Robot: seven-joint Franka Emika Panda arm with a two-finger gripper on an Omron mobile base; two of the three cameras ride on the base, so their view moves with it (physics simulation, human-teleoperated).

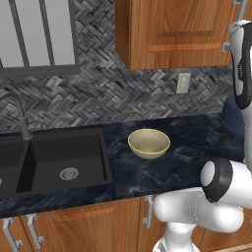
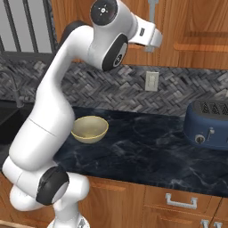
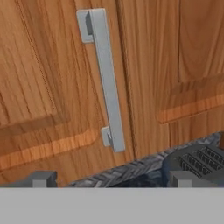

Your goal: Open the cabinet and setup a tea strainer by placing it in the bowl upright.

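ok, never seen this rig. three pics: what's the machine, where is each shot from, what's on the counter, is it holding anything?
It is a rendered kitchen with a white robot arm on a drivable base. Two pictures come from cameras on that base, behind the arm to its left and right; the third looks along the hand. On the dark counter sits an empty bowl, with a black sink to its left and a blue toaster to its right. The arm is raised to the closed cabinet. In the hand picture the end effector faces the silver handle, not yet touching it. Its tips stand apart with nothing between them, so it holds nothing.
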